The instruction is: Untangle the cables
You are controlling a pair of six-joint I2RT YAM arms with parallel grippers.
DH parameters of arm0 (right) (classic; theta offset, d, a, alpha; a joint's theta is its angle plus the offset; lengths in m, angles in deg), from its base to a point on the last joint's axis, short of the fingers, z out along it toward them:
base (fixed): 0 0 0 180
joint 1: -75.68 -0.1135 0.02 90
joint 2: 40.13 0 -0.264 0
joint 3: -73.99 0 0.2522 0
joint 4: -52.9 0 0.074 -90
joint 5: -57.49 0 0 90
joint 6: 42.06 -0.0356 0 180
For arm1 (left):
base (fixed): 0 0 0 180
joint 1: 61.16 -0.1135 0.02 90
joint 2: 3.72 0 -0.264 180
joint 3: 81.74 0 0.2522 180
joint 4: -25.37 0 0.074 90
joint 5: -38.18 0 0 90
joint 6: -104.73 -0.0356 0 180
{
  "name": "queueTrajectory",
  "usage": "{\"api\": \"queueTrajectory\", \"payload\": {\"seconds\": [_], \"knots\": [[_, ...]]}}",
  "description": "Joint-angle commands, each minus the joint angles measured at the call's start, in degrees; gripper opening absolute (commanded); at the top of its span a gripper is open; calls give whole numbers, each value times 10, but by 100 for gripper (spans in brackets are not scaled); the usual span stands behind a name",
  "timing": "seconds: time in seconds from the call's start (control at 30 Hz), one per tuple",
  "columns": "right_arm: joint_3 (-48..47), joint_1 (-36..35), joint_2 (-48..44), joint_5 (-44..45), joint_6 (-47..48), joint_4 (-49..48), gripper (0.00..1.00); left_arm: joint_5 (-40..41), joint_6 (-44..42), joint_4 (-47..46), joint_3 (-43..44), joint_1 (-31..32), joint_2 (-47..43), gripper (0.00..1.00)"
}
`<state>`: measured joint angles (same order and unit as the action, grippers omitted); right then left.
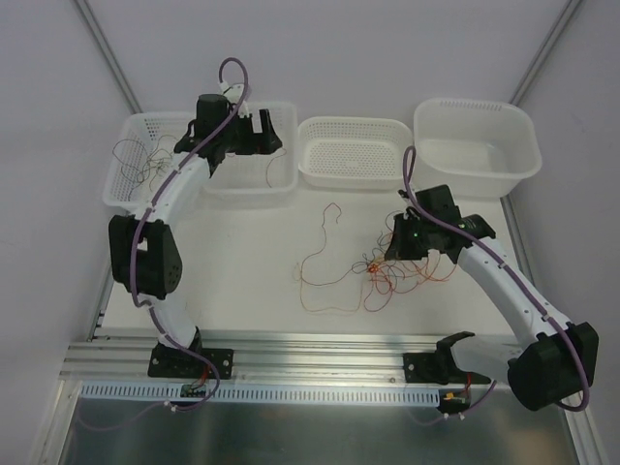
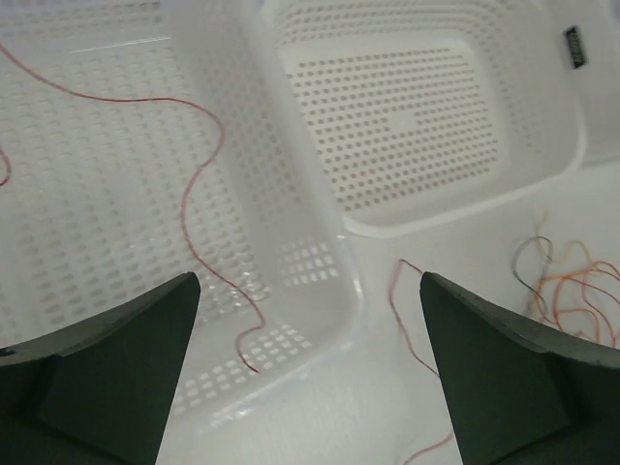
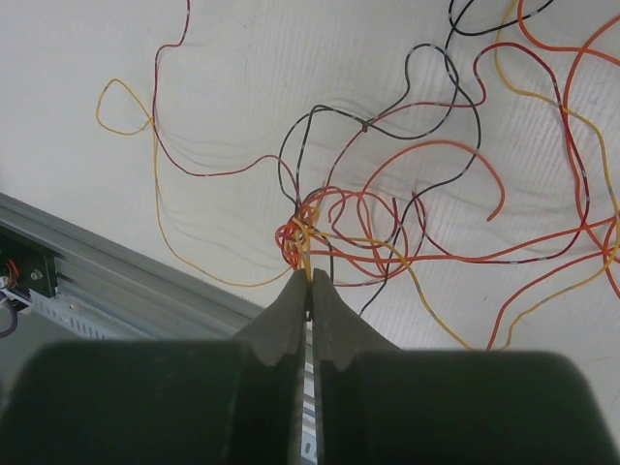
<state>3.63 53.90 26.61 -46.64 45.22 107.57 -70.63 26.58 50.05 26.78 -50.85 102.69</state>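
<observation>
A tangle of thin cables (image 1: 387, 271), bright red, orange-yellow, dark red and dark grey, lies on the table right of centre. One dark red cable (image 1: 320, 262) trails out to its left. My right gripper (image 1: 385, 258) sits at the tangle; in the right wrist view it (image 3: 310, 281) is shut on an orange-yellow cable at the knot (image 3: 312, 228). My left gripper (image 1: 263, 134) hovers open and empty (image 2: 310, 325) over a white basket (image 2: 320, 291) holding one dark red cable (image 2: 199, 189). Dark grey cables (image 1: 145, 160) lie in the leftmost basket (image 1: 114, 189).
A low perforated white basket (image 1: 354, 174) and a deep white tub (image 1: 475, 179) stand at the back, centre and right. An aluminium rail (image 1: 310, 354) runs along the near table edge, also visible in the right wrist view (image 3: 116, 266).
</observation>
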Motion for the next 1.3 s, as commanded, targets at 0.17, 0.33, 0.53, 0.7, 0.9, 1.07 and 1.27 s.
{"api": "queueTrajectory", "payload": {"seconds": [0.17,0.33,0.53,0.7,0.9,1.07,1.27], "knots": [[-37,-40,-21,-19,0,-15,2,-74,21,-3,-227,147,-233,99],[-75,-74,-1,-84,5,-53,1,-33,37,-3,-343,235,-329,99],[-110,-81,51,55,-12,-16,27,1,72,-3,-432,263,-408,97],[-79,-81,24,124,-26,10,53,19,81,-4,-443,286,-404,95],[6,-82,-35,63,-55,-39,52,18,36,-5,-394,314,-311,89],[69,-82,-63,21,-87,-94,49,-26,-35,-4,-332,323,-230,78],[110,-84,-91,2,-91,-128,47,-94,-113,-4,-284,327,-142,64]]}}
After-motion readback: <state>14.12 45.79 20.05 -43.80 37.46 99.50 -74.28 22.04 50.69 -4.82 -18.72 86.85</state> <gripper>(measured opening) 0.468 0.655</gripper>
